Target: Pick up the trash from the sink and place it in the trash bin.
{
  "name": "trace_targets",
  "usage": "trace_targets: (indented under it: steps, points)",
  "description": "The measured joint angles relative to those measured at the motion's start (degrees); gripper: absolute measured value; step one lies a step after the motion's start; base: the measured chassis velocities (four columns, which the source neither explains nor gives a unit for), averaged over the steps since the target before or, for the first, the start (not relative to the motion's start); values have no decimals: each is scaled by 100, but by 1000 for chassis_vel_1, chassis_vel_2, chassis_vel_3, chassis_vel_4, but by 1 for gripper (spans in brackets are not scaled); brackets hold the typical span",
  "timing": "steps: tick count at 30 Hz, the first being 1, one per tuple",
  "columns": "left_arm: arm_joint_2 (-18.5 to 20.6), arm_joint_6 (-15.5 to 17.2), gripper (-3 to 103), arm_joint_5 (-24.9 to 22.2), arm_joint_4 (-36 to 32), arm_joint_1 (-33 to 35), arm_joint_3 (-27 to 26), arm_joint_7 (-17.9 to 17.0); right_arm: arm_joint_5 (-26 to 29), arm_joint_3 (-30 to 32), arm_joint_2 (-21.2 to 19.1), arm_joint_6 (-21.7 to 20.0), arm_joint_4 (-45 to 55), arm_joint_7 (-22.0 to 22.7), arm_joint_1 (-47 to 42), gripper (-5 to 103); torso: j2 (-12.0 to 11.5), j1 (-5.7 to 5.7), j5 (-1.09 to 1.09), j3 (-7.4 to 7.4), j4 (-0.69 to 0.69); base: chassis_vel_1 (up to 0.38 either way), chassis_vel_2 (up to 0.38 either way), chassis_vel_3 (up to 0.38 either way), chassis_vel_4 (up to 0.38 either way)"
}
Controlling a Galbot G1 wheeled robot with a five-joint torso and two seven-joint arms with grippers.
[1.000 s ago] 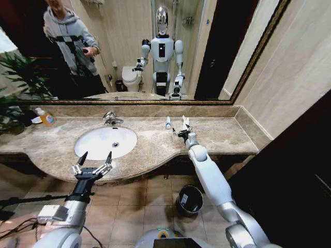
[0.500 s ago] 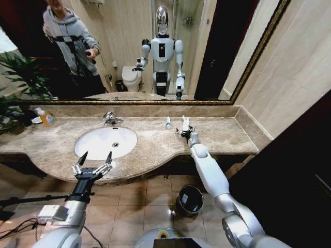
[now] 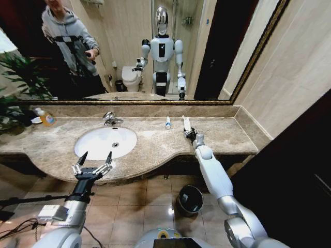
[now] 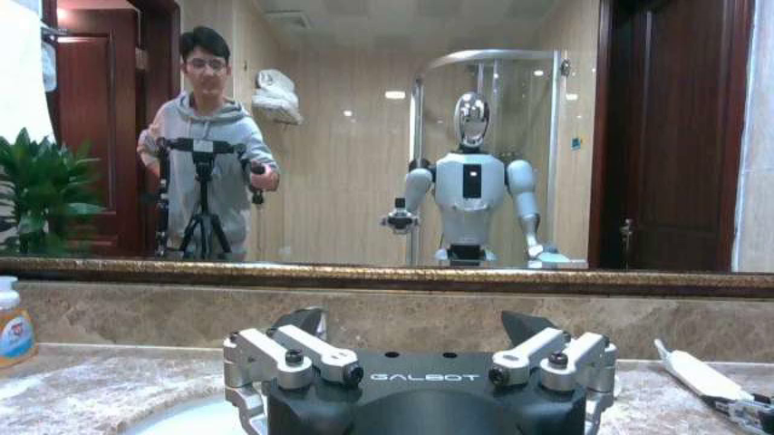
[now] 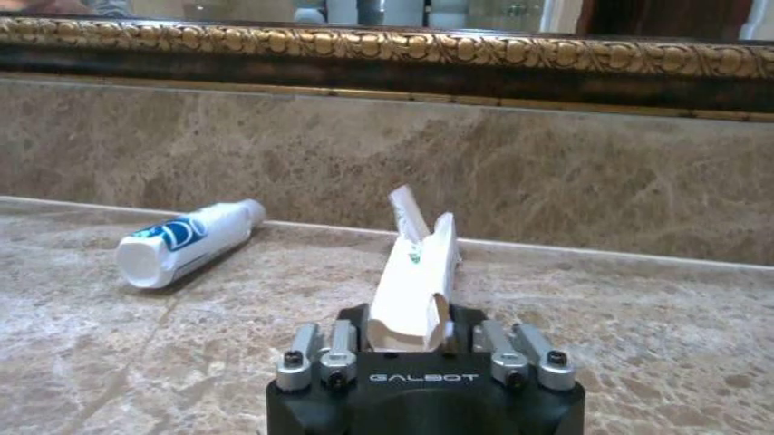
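Beside the white sink [image 3: 98, 146], a white packet [image 3: 185, 122] and a white tube with blue print [image 3: 168, 122] lie on the marble counter near the back wall. My right gripper [image 3: 189, 132] is at the near end of the packet. The right wrist view shows the packet [image 5: 411, 272] running between that gripper's [image 5: 409, 331] fingers, which are still closing around it, with the tube [image 5: 185, 241] lying apart from it. My left gripper [image 3: 94, 160] hangs open and holds nothing, in front of the counter's edge below the sink. The black trash bin [image 3: 190, 200] stands on the floor under the counter.
A chrome faucet [image 3: 110, 119] stands behind the basin. A yellow-orange soap bottle [image 3: 47, 119] and a plant [image 3: 20, 77] sit at the counter's far left. A mirror runs along the wall behind. From the left wrist, the packet [image 4: 695, 370] shows farther along the counter.
My right gripper has shifted a little to the right and toward the wall along the packet. The left arm has not moved.
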Motion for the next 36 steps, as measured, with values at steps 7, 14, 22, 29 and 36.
trace_targets:
  steps: [7, 14, 22, 29, 36]
  points:
    - [0, 0, 100, 0, 0, 0, 0, 0, 184, 11, -46, -51, 2, 18, -2, 18, 0, 0, 0, 0, 0, 0, 0, 0, 0]
    - [0, 0, 100, 0, 0, 0, 0, 0, 221, 30, -70, -47, 103, 41, -72, 1, 0, 0, 0, 0, 0, 0, 0, 0, 0]
    - [0, 0, 100, 0, 0, 0, 0, 0, 307, 30, -209, -163, 769, 98, -389, 0, 0, 0, 1, 0, 0, 0, 0, 0, 0]
    - [0, 0, 100, 0, 0, 0, 0, 0, 392, 165, -543, -196, 2184, 307, -1480, 0, 0, 0, 0, 0, -1, 0, 0, 0, 0]
    - [0, 0, 100, 0, 0, 0, 0, 0, 575, 357, -813, -142, 3698, 367, -2731, 0, 0, 0, 0, -1, 0, 0, 0, 0, 0]
